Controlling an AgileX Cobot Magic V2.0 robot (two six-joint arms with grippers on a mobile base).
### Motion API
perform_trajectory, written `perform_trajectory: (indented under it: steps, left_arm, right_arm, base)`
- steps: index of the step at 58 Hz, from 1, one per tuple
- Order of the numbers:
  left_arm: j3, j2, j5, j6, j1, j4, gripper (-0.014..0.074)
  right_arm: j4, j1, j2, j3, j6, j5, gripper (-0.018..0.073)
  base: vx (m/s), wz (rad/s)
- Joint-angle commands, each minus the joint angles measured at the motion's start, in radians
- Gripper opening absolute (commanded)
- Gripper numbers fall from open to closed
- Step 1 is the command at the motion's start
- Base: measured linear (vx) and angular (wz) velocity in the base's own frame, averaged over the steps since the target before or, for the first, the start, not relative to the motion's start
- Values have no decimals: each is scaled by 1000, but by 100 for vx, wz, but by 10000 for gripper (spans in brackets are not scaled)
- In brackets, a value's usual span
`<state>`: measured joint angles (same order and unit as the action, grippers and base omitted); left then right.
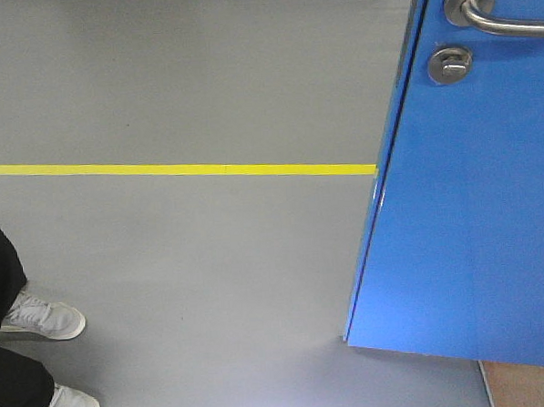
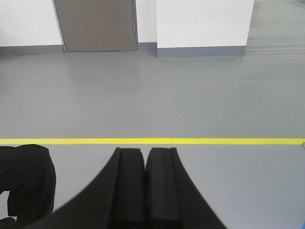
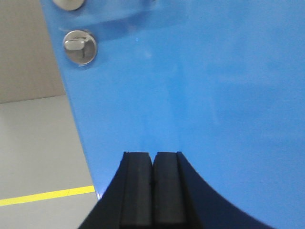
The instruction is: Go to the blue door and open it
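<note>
Front view: blue door [image 1: 464,203] filled the right side, edge leaning from top right down toward lower left. Silver lever handle [image 1: 495,14] sat at the door's top right, round thumb-turn lock [image 1: 450,65] just below it. Yellow floor line [image 1: 174,169] ran across the grey floor [image 1: 202,79] left of the door and met the door's edge. White shoes [image 1: 43,318] and dark trouser legs [image 1: 2,272] stood well left of the door, on the near side of the line. Only a black gripper tip seen here, at the right edge, low on the door.

Left wrist view: left gripper [image 2: 145,191] clenched, black pads pressed together with nothing between. Yellow line beyond the fingertips, grey floor further on, then a brown door [image 2: 95,24] and white wall [image 2: 205,21] at the far end. Only a sliver of blue door seen in this view, at the bottom right corner.

Right wrist view: right gripper [image 3: 152,191] likewise clenched and empty, pointed at the blue door's face, which filled most of the frame. Lock up and left of the fingertips, near the door's edge. Contact with the door: could not be told.
</note>
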<state>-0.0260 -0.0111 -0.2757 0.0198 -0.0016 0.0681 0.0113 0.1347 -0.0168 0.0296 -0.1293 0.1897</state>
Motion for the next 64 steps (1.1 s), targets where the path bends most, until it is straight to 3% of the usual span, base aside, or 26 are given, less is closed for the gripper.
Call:
perform_trajectory:
  steps: [1, 7, 13, 32, 64]
  left_arm:
    - [26, -13, 84, 7, -7, -2, 73]
    - [26, -13, 84, 7, -7, -2, 73]
    - [26, -13, 84, 7, -7, -2, 73]
    - [26, -13, 84, 7, -7, -2, 73]
    - [26, -13, 84, 7, -7, -2, 73]
  right_arm:
    - [84, -40, -7, 2, -78, -85, 12]
    - [83, -153, -7, 2, -29, -83, 12]
    - [82, -213, -7, 2, 14, -83, 12]
    - [70, -109, -7, 2, 14, -96, 12]
    - [71, -106, -7, 2, 15, -96, 12]
  base:
    - [0, 0]
    - [0, 0]
    - [0, 0]
    - [0, 0]
    - [0, 0]
